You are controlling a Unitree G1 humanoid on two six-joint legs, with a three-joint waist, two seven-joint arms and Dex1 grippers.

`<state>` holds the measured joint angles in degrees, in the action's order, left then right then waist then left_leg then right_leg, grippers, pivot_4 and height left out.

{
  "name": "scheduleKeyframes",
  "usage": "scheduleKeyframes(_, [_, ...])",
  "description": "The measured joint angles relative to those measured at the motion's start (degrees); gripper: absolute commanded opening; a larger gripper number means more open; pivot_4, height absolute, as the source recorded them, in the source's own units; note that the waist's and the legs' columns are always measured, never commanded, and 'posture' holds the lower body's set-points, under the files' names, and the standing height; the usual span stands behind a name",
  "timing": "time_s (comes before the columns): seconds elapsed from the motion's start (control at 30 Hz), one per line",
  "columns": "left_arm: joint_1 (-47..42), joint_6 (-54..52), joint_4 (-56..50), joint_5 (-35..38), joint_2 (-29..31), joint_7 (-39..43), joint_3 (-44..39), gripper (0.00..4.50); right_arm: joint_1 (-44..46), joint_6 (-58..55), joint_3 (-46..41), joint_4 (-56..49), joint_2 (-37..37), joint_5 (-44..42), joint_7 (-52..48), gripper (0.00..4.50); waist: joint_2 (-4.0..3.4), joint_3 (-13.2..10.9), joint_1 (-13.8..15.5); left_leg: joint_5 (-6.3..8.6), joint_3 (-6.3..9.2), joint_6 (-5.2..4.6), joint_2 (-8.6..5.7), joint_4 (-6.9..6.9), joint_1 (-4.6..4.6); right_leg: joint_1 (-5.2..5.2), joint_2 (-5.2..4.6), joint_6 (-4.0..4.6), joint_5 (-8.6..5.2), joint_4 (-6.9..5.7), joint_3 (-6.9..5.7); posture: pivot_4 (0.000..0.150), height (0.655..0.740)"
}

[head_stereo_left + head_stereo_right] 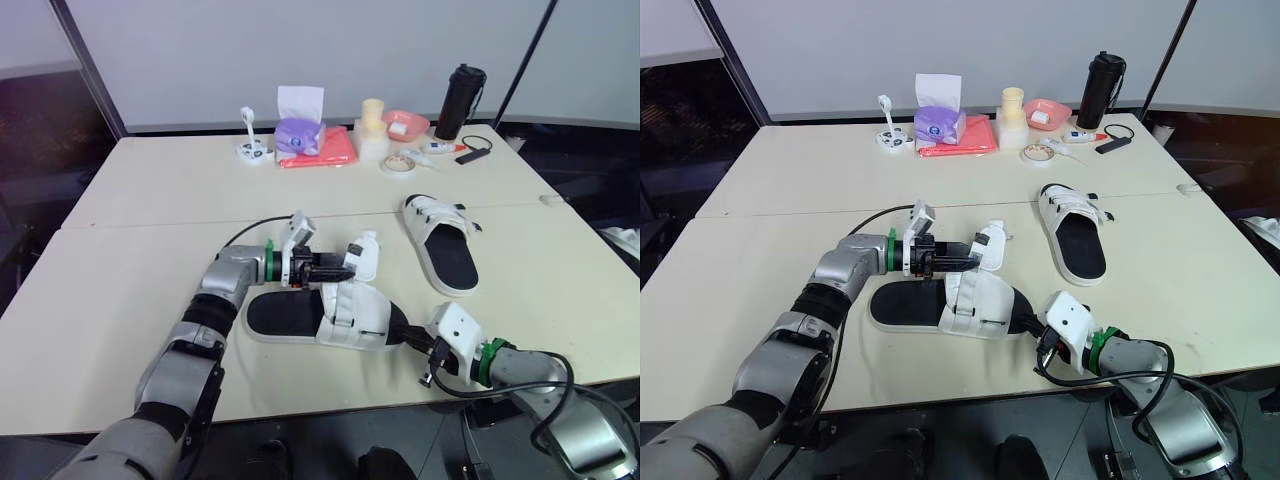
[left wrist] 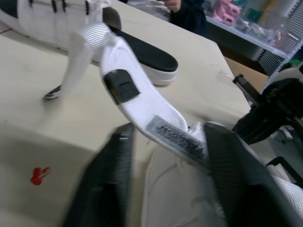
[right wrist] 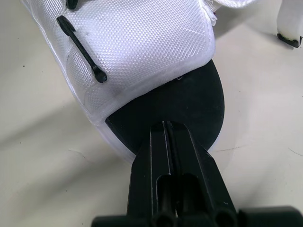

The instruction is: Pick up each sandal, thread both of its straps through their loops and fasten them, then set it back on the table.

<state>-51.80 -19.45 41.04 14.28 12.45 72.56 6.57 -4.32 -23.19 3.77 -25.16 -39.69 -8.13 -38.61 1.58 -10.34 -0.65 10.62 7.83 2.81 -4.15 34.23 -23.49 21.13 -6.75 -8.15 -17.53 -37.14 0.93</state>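
Cream table, head view: two white sandals, near sandal front centre, far sandal well apart to its right; left gripper is closing on the near one's upturned strap. Left wrist view: one grey fastening patch lies between the fingers; risk, the strap slips out if pulled hard toward its loop. Right wrist view: right gripper, fingers closed together, tips on the toe; risk, so thin a contact lets the sandal swivel
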Motion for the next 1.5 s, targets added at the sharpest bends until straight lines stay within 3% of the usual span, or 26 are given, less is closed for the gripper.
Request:
scheduleKeyframes(0.03, [0.0, -0.06, -0.43, 0.0, -0.02, 0.07, 0.01, 0.24, -0.02, 0.01, 0.0, 0.0, 0.0, 0.0, 0.0, 0.0, 0.0, 0.0, 0.01, 0.0, 0.0, 0.0, 0.0, 0.0, 0.0, 0.0, 0.0, 0.0, 0.0, 0.0, 0.0, 0.15, 0.74])
scheduleKeyframes(0.07, [-0.05, -0.1, -0.88, 0.04, -0.1, 0.36, 0.0, 0.09, -0.04, 0.01, 0.0, -0.01, 0.0, 0.01, 0.02, 0.0, 0.0, 0.0, 0.01, 0.0, 0.0, 0.0, 0.0, 0.0, 0.0, -0.01, 0.0, 0.0, 0.0, 0.0, 0.0, 0.15, 0.74])
scheduleKeyframes(0.4, [1.76, 0.35, -6.21, 0.79, 1.1, 2.68, 0.51, 0.09, -0.33, 0.01, 0.01, -0.43, 0.02, 0.03, 0.4, 0.0, -0.01, 0.0, 0.0, 0.0, 0.0, 0.0, 0.01, 0.0, 0.0, 0.0, -0.01, 0.0, 0.0, 0.01, 0.01, 0.15, 0.74])
scheduleKeyframes(0.6, [6.49, -3.8, -16.37, 8.28, 2.24, 5.96, -2.5, 0.09, -0.38, 0.01, -0.03, -0.42, 0.02, 0.05, 0.47, 0.0, -0.02, 0.01, 0.01, 0.0, 0.14, 0.0, 0.03, -0.01, 0.0, 0.01, -0.02, 0.01, 0.0, 0.02, 0.02, 0.15, 0.74])
scheduleKeyframes(0.87, [10.65, -9.13, -24.45, 13.98, 3.45, 3.28, -5.32, 0.09, -0.36, 0.02, 0.03, -0.4, 0.01, 0.08, 0.41, 0.0, -0.02, 0.01, 0.03, 0.0, 0.16, 0.0, 0.03, -0.01, 0.0, 0.01, -0.02, 0.02, 0.0, 0.02, 0.03, 0.15, 0.74])
scheduleKeyframes(1.1, [10.98, -6.86, -21.74, 13.8, 3.05, 0.05, -5.7, 0.09, -0.18, 0.02, 0.11, -0.37, 0.0, 0.17, 0.27, 0.0, -0.02, 0.01, 0.07, 0.0, 0.15, 0.0, 0.02, 0.0, 0.0, 0.01, -0.02, 0.03, 0.0, 0.02, 0.02, 0.15, 0.74])
scheduleKeyframes(1.5, [6.19, 2.0, -3.3, 10.26, 0.37, -2.55, -5.76, 0.09, -0.58, 0.01, -0.08, -0.72, -0.12, 0.52, 0.09, 0.0, -0.01, 0.01, 0.12, 0.0, 0.11, 0.0, 0.0, 0.0, 0.0, 0.01, -0.02, 0.02, -0.01, 0.03, 0.01, 0.15, 0.74])
